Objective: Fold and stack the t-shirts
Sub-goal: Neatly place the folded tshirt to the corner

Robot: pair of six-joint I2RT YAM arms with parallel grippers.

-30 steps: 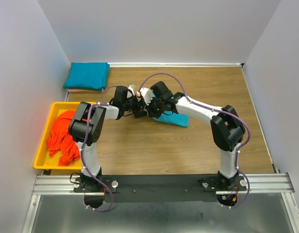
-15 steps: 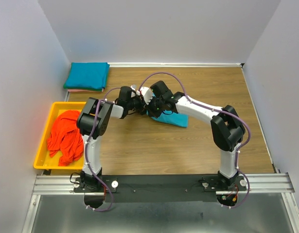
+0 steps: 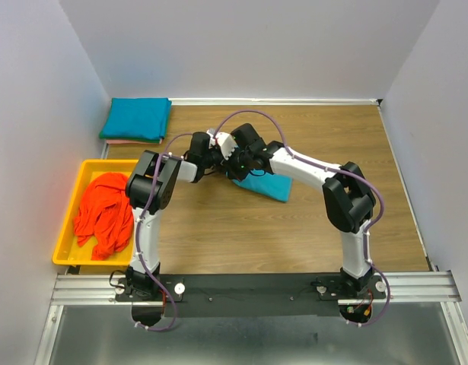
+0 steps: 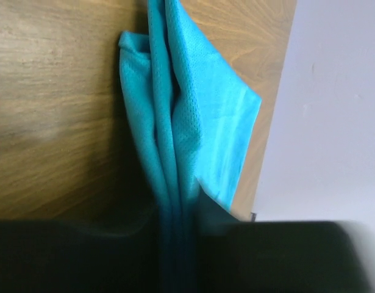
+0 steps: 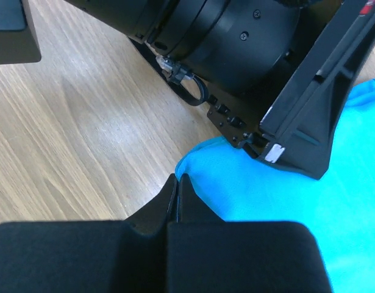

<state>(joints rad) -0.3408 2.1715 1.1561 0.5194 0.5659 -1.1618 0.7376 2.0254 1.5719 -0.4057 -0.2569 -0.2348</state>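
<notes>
Teal shirt (image 3: 265,185) lay in the middle of the bench (image 3: 332,129), bunched at its left end. I saw the left tool (image 4: 175,229) clenched on those gathered folds, and the right tool (image 5: 175,180) pinched shut on a corner just beside it.

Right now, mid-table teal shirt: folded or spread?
Folded: the teal shirt is a compact wedge, its layers gathered into the left claw.
</notes>
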